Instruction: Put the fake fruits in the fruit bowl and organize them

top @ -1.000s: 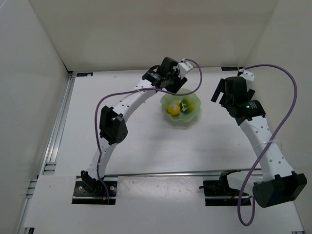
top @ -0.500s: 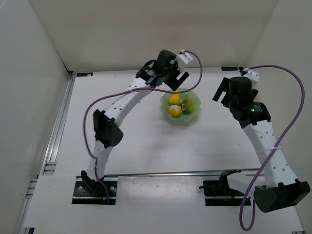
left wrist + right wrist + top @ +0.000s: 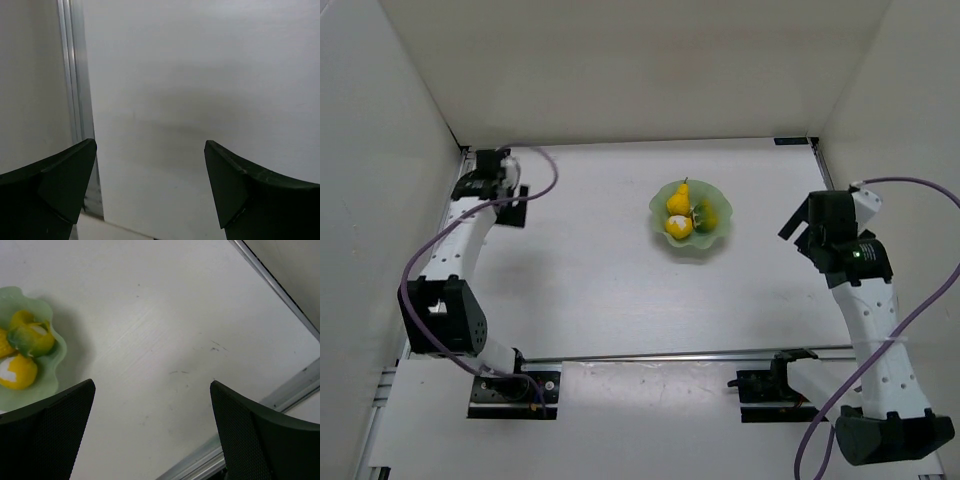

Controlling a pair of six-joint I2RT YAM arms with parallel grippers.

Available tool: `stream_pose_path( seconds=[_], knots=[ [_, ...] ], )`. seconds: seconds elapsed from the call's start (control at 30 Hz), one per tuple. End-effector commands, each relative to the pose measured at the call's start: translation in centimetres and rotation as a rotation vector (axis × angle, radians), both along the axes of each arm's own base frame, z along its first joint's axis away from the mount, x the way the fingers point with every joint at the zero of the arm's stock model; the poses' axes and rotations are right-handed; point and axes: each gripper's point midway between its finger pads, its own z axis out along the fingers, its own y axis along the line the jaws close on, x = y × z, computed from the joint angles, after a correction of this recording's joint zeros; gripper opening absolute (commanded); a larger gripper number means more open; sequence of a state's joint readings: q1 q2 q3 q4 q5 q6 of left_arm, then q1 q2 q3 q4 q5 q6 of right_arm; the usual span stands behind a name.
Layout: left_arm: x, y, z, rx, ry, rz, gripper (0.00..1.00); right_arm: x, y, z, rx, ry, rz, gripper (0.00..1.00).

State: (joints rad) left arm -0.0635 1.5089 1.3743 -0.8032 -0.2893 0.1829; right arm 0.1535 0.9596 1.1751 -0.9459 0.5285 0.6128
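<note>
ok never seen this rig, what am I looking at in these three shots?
Two robot arms are bolted at the near edge of a white table. The overhead view is from a fixed camera. The other two are cameras on each wrist, looking past that arm's own gripper. The left gripper sits open at the far left corner, the right gripper open to the right of the green bowl. Neither holds anything. In the bowl: a pear, a part-peeled piece and a green-patched ball.

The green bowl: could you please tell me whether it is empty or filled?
Filled: the pear, the part-peeled piece and the green-patched ball all lie inside the bowl, seen from above.
</note>
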Motion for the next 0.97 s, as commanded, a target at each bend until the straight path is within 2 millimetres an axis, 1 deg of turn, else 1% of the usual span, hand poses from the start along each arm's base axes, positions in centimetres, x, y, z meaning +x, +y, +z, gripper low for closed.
stream_pose_path(
  seconds=[0.0, 0.03, 0.07, 0.1, 0.17, 0.2, 0.23, 0.27, 0.33, 0.37, 0.43, 0.5, 0.53, 0.57, 0.63, 0.67, 0.7, 0.73, 0.77, 0.83, 0.9, 0.93],
  knots=[
    [-6.8, 4.5, -1.2, -0.1, 0.038, 0.212, 1.0, -3.2, -1.5, -0.4, -0.007, 0.011, -0.071, 1.0],
    [-7.6, 5.0, -1.0, -0.101, 0.023, 0.232, 1.0, -3.5, -1.5, -1.0, -0.003, 0.018, -0.076, 1.0],
    [-8.3, 4.9, -1.4, -0.12, 0.037, 0.241, 1.0, -3.6, -1.5, -0.8, -0.001, 0.008, -0.077, 1.0],
    [-8.8, 4.6, -1.7, -0.138, 0.049, 0.245, 1.0, -3.8, -1.3, -1.1, 0.013, 0.009, -0.074, 1.0],
    [-9.8, 4.2, -1.9, -0.15, 0.083, 0.24, 1.0, -3.8, -1.1, -1.0, 0.029, -0.004, -0.073, 1.0],
    [-9.9, 4.1, -2.3, -0.158, 0.089, 0.251, 1.0, -3.8, -1.1, -1.0, 0.029, -0.004, -0.072, 1.0],
    [-10.4, 4.5, -2.3, -0.157, 0.084, 0.279, 1.0, -3.8, -1.1, -1.0, 0.029, -0.004, -0.072, 1.0],
    [-10.5, 4.5, -2.0, -0.157, 0.069, 0.278, 1.0, -3.8, -1.1, -1.0, 0.029, -0.004, -0.072, 1.0],
    [-11.2, 4.7, -2.5, -0.168, 0.078, 0.293, 1.0, -3.8, -1.0, -0.7, 0.037, -0.011, -0.066, 1.0],
    [-11.3, 4.7, -2.0, -0.167, 0.06, 0.292, 1.0, -3.6, -0.9, -0.9, 0.043, -0.006, -0.073, 1.0],
    [-11.9, 4.6, -2.5, -0.168, 0.069, 0.293, 1.0, -3.6, -0.8, -0.9, 0.049, -0.005, -0.067, 1.0],
    [-12.3, 4.9, -2.4, -0.145, 0.067, 0.295, 1.0, -4.0, -1.0, -1.1, 0.048, -0.006, -0.081, 1.0],
    [-12.5, 5.3, -2.1, -0.126, 0.055, 0.307, 1.0, -4.3, -1.2, -1.2, 0.045, 0.001, -0.094, 1.0],
    [-12.7, 5.5, -2.3, -0.113, 0.067, 0.305, 1.0, -4.8, -1.4, -1.2, 0.038, -0.003, -0.102, 1.0],
    [-12.9, 5.6, -1.8, -0.105, 0.047, 0.309, 1.0, -5.1, -1.7, -1.3, 0.03, -0.012, -0.11, 1.0],
    [-13.0, 5.6, -2.2, -0.105, 0.056, 0.31, 1.0, -5.3, -1.7, -1.5, 0.03, -0.011, -0.11, 1.0],
    [-13.0, 5.6, -2.2, -0.105, 0.056, 0.31, 1.0, -5.4, -1.7, -1.3, 0.026, -0.018, -0.104, 1.0],
    [-13.0, 5.6, -2.2, -0.105, 0.056, 0.31, 1.0, -5.5, -1.7, -1.6, 0.024, -0.009, -0.104, 1.0],
    [-13.2, 5.4, -2.1, -0.112, 0.056, 0.305, 1.0, -5.6, -1.7, -1.5, 0.026, -0.019, -0.104, 1.0],
    [-13.1, 4.7, -1.8, -0.143, 0.038, 0.281, 1.0, -5.7, -1.8, -1.8, 0.024, -0.01, -0.104, 1.0],
    [-13.2, 4.5, -1.4, -0.161, 0.022, 0.264, 1.0, -5.7, -1.3, -2.3, 0.041, 0.004, -0.087, 1.0],
    [-12.9, 4.4, -1.3, -0.168, 0.013, 0.258, 1.0, -5.4, -1.0, -2.6, 0.055, 0.002, -0.074, 1.0]
  ],
)
